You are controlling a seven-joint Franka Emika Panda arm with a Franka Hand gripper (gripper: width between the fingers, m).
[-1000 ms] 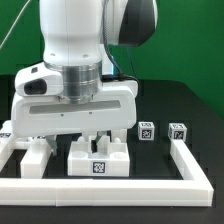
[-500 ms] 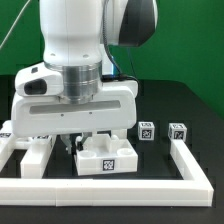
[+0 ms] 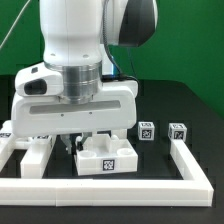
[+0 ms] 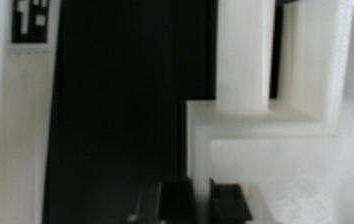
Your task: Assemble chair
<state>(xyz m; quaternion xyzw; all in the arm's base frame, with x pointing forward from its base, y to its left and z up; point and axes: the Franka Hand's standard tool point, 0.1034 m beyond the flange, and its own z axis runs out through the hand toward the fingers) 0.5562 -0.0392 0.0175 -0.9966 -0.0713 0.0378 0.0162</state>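
The chair part [image 3: 105, 157], a white blocky piece with a tag on its front, lies on the black table below the arm, slightly skewed. In the wrist view it is the stepped white shape [image 4: 263, 150]. My gripper [image 3: 77, 143] hangs low at that part's side toward the exterior view's left, between it and a white block [image 3: 35, 158]. In the wrist view the gripper [image 4: 190, 203] has its dark fingers close together with the white part's side wall showing between them. Two short tagged posts [image 3: 146, 130] [image 3: 177, 131] stand apart at the exterior view's right.
The long white L-shaped rail [image 3: 190, 160] runs along the front and the exterior view's right of the work area. In the wrist view a white piece with a tag [image 4: 28, 22] lies across a strip of black table [image 4: 121, 100].
The chair part has slid toward the exterior view's right and turned a little. The gripper has stayed low beside it. Nothing has moved in the last half second.
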